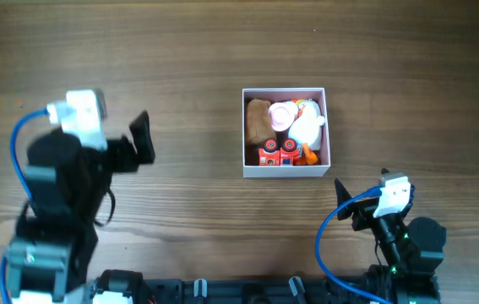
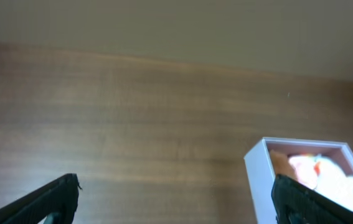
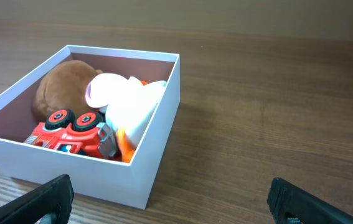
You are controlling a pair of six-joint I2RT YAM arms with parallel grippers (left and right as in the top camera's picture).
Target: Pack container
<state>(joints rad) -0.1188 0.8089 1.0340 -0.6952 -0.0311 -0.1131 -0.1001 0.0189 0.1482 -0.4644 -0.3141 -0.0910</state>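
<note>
Packing looks finished: the box (image 1: 285,172) sits right of centre in the overhead frame, holding a brown plush (image 1: 258,121), white duck (image 1: 310,127) and red truck (image 1: 278,154). No loose toy shows. The left gripper (image 1: 144,139) and right gripper (image 1: 347,205) hang spread and empty, well apart from it.

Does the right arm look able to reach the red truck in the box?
Probably yes: the box is lidless, the red truck lies uncovered inside, and the open right gripper faces it with nothing between.
</note>
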